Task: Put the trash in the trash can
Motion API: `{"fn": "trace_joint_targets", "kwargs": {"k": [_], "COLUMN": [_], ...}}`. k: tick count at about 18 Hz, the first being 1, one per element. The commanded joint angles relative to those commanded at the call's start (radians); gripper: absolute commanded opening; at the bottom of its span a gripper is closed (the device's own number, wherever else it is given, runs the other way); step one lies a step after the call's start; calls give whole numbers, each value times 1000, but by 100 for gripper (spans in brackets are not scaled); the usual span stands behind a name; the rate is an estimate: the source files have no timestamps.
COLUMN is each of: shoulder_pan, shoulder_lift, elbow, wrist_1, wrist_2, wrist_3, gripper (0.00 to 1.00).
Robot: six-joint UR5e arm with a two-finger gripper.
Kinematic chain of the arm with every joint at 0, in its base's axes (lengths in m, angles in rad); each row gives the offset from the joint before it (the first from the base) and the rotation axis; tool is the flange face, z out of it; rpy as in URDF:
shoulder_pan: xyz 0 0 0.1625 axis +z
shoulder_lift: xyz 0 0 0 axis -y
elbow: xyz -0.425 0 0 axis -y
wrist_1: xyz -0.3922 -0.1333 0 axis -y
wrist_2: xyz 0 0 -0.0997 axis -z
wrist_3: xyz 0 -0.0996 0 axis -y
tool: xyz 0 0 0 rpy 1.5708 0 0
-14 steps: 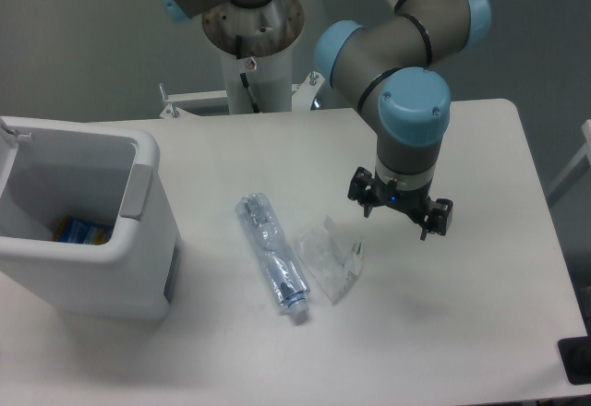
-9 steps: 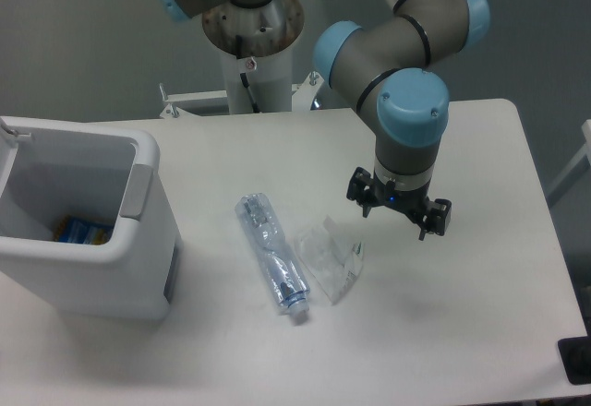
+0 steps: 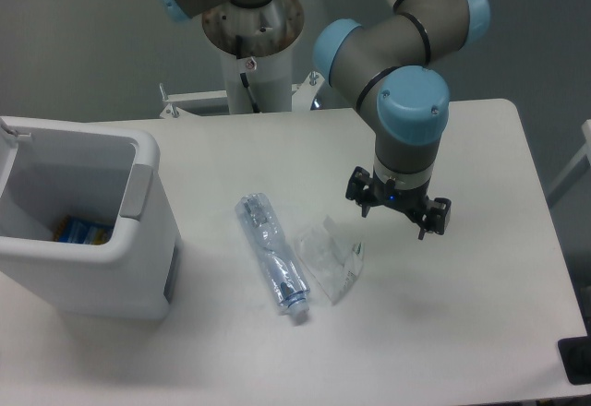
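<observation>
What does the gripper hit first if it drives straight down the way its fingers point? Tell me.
Most likely bare table. The open gripper points down over empty tabletop, right of the crumpled wrapper and well clear of the crushed bottle. Depth is hard to judge from one view, so the wrapper's edge could be close.

White table (image 3: 443, 332) is carrying trash can (image 3: 88, 240) at left, crushed bottle (image 3: 272, 258) and wrapper (image 3: 330, 260) lying mid-table.

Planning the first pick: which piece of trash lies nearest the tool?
The crumpled wrapper, just beside the open tool; the crushed bottle lies farther, toward the trash can.
</observation>
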Motion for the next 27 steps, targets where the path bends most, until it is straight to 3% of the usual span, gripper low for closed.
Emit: {"fn": "trace_joint_targets", "kwargs": {"k": [4, 10, 11, 14, 15, 25, 26, 27], "shoulder_pan": [-23, -52, -58, -72, -71, -78, -80, -80], "shoulder_lift": [0, 12, 14, 15, 15, -1, -6, -6], "elbow": [-12, -112, -136, -228, -245, -261, -261, -261], "wrist_1": [-6, 24, 56, 222, 248, 262, 265, 265], "wrist_2": [2, -2, -2, 2, 0, 0, 2, 2], "wrist_3": [-72, -109, -109, -108, -108, -111, -112, -120], "gripper": [100, 100, 100, 100, 100, 100, 98, 87]}}
